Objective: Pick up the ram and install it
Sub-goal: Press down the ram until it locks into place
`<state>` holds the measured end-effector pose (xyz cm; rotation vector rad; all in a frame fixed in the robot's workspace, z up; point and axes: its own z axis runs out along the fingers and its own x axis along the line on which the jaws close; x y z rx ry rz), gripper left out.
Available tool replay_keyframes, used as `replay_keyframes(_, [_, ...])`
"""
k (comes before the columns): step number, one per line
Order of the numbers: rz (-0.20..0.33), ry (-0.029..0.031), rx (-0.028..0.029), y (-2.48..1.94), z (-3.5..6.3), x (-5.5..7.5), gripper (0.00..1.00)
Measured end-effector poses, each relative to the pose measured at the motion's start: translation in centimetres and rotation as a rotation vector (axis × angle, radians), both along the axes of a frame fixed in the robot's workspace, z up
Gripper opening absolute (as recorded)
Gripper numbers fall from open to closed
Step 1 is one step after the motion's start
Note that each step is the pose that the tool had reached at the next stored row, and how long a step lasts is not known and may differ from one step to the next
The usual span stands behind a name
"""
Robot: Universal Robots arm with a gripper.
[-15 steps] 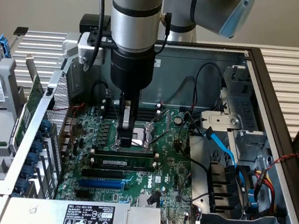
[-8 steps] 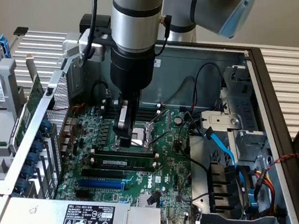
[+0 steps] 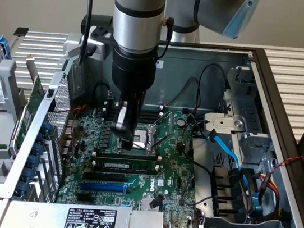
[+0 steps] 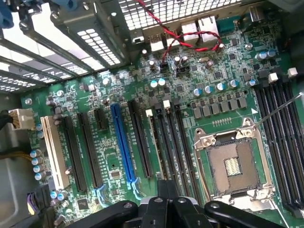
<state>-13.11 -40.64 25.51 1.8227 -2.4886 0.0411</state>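
The ram (image 3: 127,168), a long thin green stick with a white label, stands on edge in a black slot on the motherboard (image 3: 163,175), just in front of the CPU socket (image 3: 148,136). My gripper (image 3: 126,142) hangs a little above and behind it, over the socket's edge, shut with nothing between its fingers. In the wrist view the black fingers (image 4: 167,202) are closed together over the group of black memory slots (image 4: 175,142), and the ram (image 4: 156,145) appears edge-on as a thin pale strip among them.
A blue expansion slot (image 3: 105,187) lies in front of the ram. The power supply (image 3: 88,224) fills the near edge. Blue cables (image 3: 223,149) and drive bays crowd the exterior view's right. A green card (image 3: 29,109) and a perforated bracket wall stand at the exterior view's left.
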Motion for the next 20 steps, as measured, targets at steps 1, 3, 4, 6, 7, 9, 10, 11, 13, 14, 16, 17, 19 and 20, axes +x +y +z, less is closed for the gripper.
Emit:
replay_keyframes(1, [-0.016,0.0000,0.0000,0.00,0.00,0.00,0.11])
replay_keyframes(3, [-0.047,-0.0001,0.0001,0.00,-0.01,0.00,0.11])
replay_keyframes(4, [-0.063,0.0000,0.0000,0.00,0.00,0.00,0.11])
replay_keyframes(6, [-0.096,0.0000,0.0000,0.00,0.00,0.00,0.11])
replay_keyframes(7, [-0.113,0.0000,0.0000,0.00,0.00,0.00,0.11])
replay_keyframes(9, [-0.146,0.0000,0.0000,0.00,-0.01,0.00,0.11])
replay_keyframes(10, [-0.162,0.0000,0.0000,0.00,-0.01,0.00,0.11])
replay_keyframes(11, [-0.178,0.0000,0.0000,0.00,-0.02,0.00,0.11])
replay_keyframes(13, [-0.210,0.0000,-0.0001,0.00,-0.03,0.00,0.11])
replay_keyframes(14, [-0.227,0.0000,-0.0001,0.00,-0.04,0.00,0.11])
replay_keyframes(16, [-0.260,0.0000,0.0000,0.00,-0.06,0.00,0.11])
replay_keyframes(17, [-0.276,0.0000,-0.0001,0.00,-0.06,0.00,0.11])
replay_keyframes(19, [-0.306,0.0000,-0.0001,0.00,-0.06,0.00,0.11])
replay_keyframes(20, [-0.322,0.0000,-0.0001,0.00,-0.07,0.00,0.11])
